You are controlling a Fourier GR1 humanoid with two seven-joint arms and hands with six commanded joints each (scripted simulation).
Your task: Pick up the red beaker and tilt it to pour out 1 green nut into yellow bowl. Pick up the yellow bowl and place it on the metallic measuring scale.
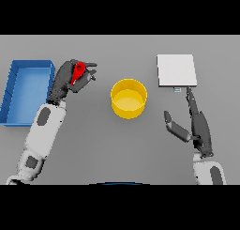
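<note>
My left hand point(70, 79) is curled round the red beaker point(78, 72), held left of the yellow bowl point(128, 98); most of the beaker is hidden by the fingers. The bowl stands at the table's middle, apart from both hands, and I see no nut in it. The metallic measuring scale point(176, 70) lies at the back right. My right hand point(197, 126) rests on the table right of the bowl, fingers straight and pointing toward the scale, thumb spread toward the bowl.
A blue bin point(27, 90) stands at the far left, just behind my left forearm point(44, 130). Grey table point(117, 149) stretches in front of the bowl.
</note>
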